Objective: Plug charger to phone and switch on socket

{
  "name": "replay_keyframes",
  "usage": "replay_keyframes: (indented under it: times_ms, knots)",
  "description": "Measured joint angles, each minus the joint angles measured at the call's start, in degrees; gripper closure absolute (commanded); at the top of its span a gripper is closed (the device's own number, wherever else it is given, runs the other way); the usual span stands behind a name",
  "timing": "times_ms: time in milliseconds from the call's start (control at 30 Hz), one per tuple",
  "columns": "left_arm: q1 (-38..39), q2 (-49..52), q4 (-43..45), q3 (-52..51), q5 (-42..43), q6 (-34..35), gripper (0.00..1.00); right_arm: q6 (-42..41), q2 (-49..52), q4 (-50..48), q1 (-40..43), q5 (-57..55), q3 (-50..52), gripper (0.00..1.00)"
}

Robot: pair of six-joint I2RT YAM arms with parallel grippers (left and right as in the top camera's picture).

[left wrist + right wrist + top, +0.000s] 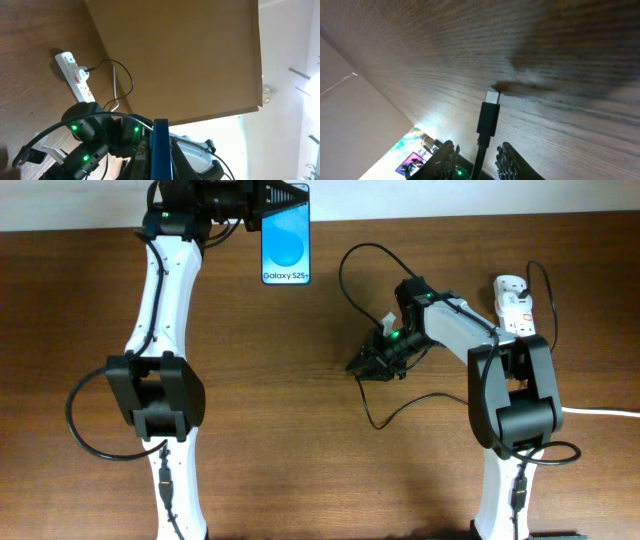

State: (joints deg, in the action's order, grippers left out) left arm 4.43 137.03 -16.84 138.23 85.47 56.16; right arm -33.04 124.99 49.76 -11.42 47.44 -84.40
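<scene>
The phone (285, 235), blue screen up with "Galaxy S25+" on it, is held up above the table's far edge with my left gripper (283, 196) shut on its far end. From the left wrist the phone (161, 150) shows edge-on as a blue strip between the dark fingers of the left gripper (161, 167). The charger (362, 405), a thin black cable, loops across the table's middle. Its connector (489, 117) points at the wood, tip touching. My right gripper (476, 149) (370, 365) straddles the cable, with a gap showing on each side. The white socket (515, 305) (75, 77) lies at the right.
A white plug (528, 302) sits in the socket, whose thick white cord (600, 412) runs off to the right. The wooden table (300, 460) ends just behind the phone. Both arm bases stand at the near edge.
</scene>
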Motion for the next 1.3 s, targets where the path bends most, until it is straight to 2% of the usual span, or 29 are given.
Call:
replay_keyframes:
  times_ms: [100,200,300,367,567,700,833,967,1100,1200,1300]
  knots:
    - [0.0,0.0,0.0,0.0,0.0,0.0,1.0,-0.17,0.02,-0.76,-0.2,0.09,0.0,0.69]
    - [0.0,0.0,0.0,0.0,0.0,0.0,1.0,-0.5,0.02,-1.09,-0.46,0.09,0.0,0.75]
    - [0.0,0.0,0.0,0.0,0.0,0.0,1.0,-1.16,0.02,-2.1,-0.52,0.13,0.0,0.9]
    - [0.0,0.0,0.02,0.0,0.0,0.0,1.0,-1.31,0.02,-2.67,-0.52,0.17,0.09,0.96]
    - [0.0,0.0,0.0,0.0,0.02,0.0,1.0,-0.66,0.02,-5.35,-0.52,-0.66,0.11,0.96]
    - [0.0,0.0,0.0,0.0,0.0,0.0,1.0,5.22,0.02,-7.5,-0.52,-1.27,0.15,0.96]
    - [0.0,0.0,0.0,0.0,0.07,0.0,1.0,17.64,-1.01,-5.11,-0.52,-1.7,0.04,0.96]
    - [0.02,0.0,0.0,0.0,0.48,0.0,1.0,26.1,-9.38,-1.03,-0.52,-3.82,0.04,0.96]
    - [0.33,0.0,-0.07,0.0,0.85,0.0,1.0,30.71,-24.87,2.78,-0.52,-7.5,-0.13,0.96]
    - [0.94,0.0,-0.07,0.0,1.01,0.0,1.0,31.28,-37.13,5.09,-0.52,-10.95,-0.35,0.96]
    - [1.88,0.0,-0.07,0.0,1.16,0.0,1.0,28.13,-48.33,5.29,-0.52,-15.82,1.18,0.96]
